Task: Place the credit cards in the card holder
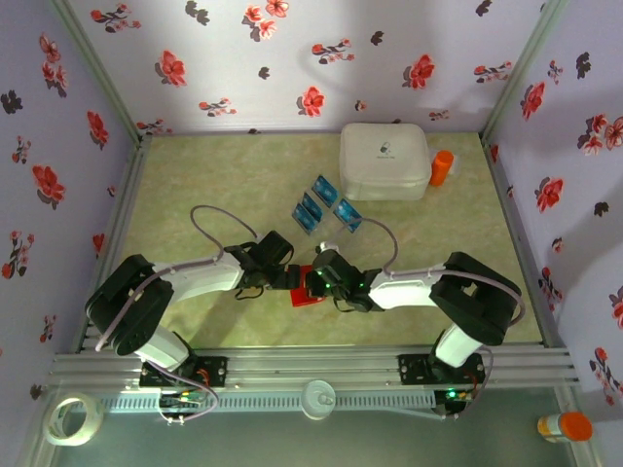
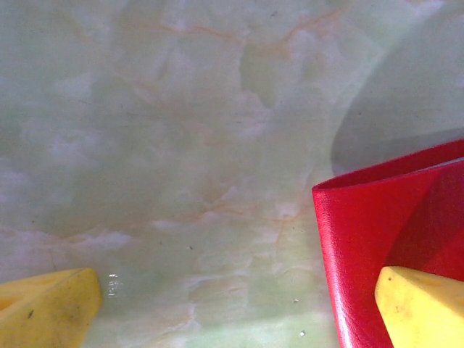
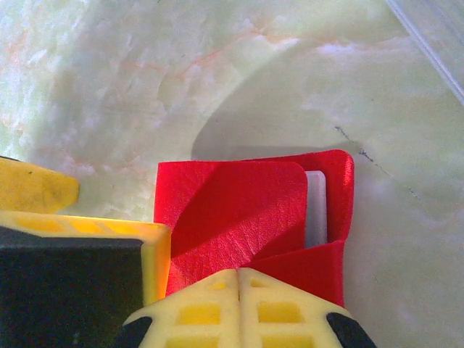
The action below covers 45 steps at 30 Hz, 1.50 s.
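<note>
The card holder (image 1: pixel 306 292) is a red folding wallet lying between my two grippers near the table's front middle. My right gripper (image 3: pixel 238 274) is shut on the near edge of its upper flap (image 3: pixel 232 210), and a white insert (image 3: pixel 315 206) shows in an inner pocket. My left gripper (image 2: pixel 239 297) is open; its right finger (image 2: pixel 420 304) rests over the wallet's corner (image 2: pixel 377 232) and its left finger (image 2: pixel 47 308) is over bare table. Four blue and teal credit cards (image 1: pixel 310 213) (image 1: pixel 324 190) (image 1: pixel 348 218) lie flat on the table beyond the grippers.
A big white rounded box (image 1: pixel 384 161) stands at the back right with an orange bottle (image 1: pixel 442 167) beside it. A tape roll (image 1: pixel 73 418) and another orange-capped bottle (image 1: pixel 565 426) lie outside the front rail. Floral walls enclose the table.
</note>
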Tool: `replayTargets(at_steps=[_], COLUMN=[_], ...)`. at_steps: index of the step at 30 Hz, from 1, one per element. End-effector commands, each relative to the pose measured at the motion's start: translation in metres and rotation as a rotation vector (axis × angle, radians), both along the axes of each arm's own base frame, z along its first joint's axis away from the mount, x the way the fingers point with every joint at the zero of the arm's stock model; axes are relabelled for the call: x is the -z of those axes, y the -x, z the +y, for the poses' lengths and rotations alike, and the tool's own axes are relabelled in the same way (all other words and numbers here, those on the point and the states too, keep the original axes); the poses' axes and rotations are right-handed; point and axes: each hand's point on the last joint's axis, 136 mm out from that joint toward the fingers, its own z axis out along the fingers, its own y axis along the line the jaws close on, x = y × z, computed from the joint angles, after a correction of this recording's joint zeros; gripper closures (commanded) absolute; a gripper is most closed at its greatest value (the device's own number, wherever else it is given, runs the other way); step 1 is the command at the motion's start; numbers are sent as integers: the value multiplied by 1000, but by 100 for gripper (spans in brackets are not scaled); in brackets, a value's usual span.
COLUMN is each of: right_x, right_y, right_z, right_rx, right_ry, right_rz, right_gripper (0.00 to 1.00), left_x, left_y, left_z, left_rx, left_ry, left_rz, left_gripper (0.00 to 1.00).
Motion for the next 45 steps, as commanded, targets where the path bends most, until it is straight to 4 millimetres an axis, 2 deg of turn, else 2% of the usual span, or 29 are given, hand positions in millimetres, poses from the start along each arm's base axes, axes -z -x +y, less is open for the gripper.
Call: replayTargets(at_steps=[1,10,13,16,19,23,30,34,37,40,45], right_x=[86,32,9,-16,-38,-54,-62,-76,-92,-113,-144], right_y=[99,63,49,35,27,23,20,14,7,-2,-18], right_z=[-87,-49,-37,-30,-31,-45,-84,-109,-127,-148,-193], right_rx=[-114,-136,-136,-139,-136,-116,-38,26,76,144,294], right_ry=[417,326,288,258,239,246,256,242,217,184,110], right_rz=[414,316,275,230,190,159,143,117,91,55,-7], right_gripper=[100,83,73,63,59,57,57,55,50,41,14], left_x=[15,15,15,14,14,13,10,-1,-22,-57,-133], left_y=[3,3,3,2,2,2,2,-2,-11,-26,-51], left_z=[6,7,6,5,5,5,4,2,6,18,60], left_rx=[-7,-5,-6,-3,-1,1,0,3,-9,-49,-156], left_ry=[-16,-18,-17,-13,-14,-13,-8,3,11,20,30], left_rz=[38,39,39,37,37,34,29,6,-48,-146,-413], left_gripper=[0,0,0,0,0,0,0,0,0,0,0])
